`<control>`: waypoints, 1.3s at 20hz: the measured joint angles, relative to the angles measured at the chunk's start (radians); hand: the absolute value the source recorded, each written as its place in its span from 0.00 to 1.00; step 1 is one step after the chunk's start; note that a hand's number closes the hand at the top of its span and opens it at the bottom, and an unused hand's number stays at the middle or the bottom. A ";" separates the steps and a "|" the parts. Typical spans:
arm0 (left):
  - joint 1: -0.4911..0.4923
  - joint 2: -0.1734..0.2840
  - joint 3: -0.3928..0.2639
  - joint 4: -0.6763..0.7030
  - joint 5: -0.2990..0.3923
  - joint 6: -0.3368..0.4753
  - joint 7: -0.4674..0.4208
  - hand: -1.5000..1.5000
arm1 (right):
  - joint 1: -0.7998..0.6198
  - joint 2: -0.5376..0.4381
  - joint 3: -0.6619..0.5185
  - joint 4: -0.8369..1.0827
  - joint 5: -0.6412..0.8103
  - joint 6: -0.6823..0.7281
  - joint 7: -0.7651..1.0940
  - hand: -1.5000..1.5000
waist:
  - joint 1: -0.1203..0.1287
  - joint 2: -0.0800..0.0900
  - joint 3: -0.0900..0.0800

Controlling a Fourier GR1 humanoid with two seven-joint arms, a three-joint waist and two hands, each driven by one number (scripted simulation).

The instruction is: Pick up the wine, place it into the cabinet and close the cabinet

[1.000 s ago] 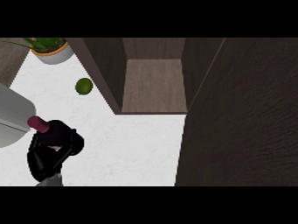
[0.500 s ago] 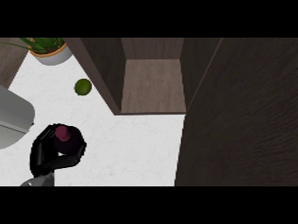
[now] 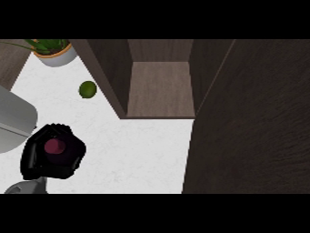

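Head view: left robot hand [image 3: 50, 159] curls round the wine [image 3: 55, 145], above the white counter [image 3: 137, 150].

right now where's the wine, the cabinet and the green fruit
wine [image 3: 54, 145]: head view, on its dark red top, showing inside the left hand [image 3: 35, 160].
cabinet [image 3: 161, 88]: head view, on the bare floor of its open compartment.
green fruit [image 3: 88, 89]: head view, on its middle.

Left hand [image 3: 50, 157] around wine [image 3: 55, 145], cabinet [image 3: 161, 86] open
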 measured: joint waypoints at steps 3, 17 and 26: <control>0.015 -0.006 -0.012 -0.117 0.031 -0.016 0.073 1.00 | -0.004 -0.008 -0.022 -0.001 -0.002 0.005 0.009 0.00 | 0.003 -0.001 0.000; 0.080 -0.052 -0.132 -0.621 0.023 0.096 0.466 1.00 | -0.011 -0.002 -0.048 0.000 -0.016 0.025 0.023 0.00 | 0.003 0.000 0.000; -0.041 -0.166 -0.253 -0.750 -0.056 0.228 0.686 1.00 | -0.009 0.007 -0.049 -0.003 -0.018 0.027 0.023 0.00 | -0.002 0.000 0.000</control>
